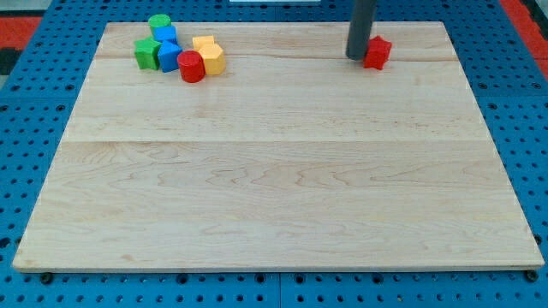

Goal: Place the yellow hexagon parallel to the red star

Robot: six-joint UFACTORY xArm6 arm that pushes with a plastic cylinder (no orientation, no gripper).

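The yellow hexagon (212, 59) lies near the view's top left, in a tight cluster of blocks. The red star (377, 52) lies alone near the view's top right. My tip (357, 56) rests on the board right against the red star's left side, touching it or nearly so. The yellow hexagon is far to the left of my tip. A second yellow block (203, 43) sits just behind the hexagon.
The cluster also holds a red cylinder (191, 67), two blue blocks (169, 56) (165, 35), a green star-like block (147, 53) and a green cylinder (159, 22). The wooden board (274, 171) lies on a blue perforated table (34, 128).
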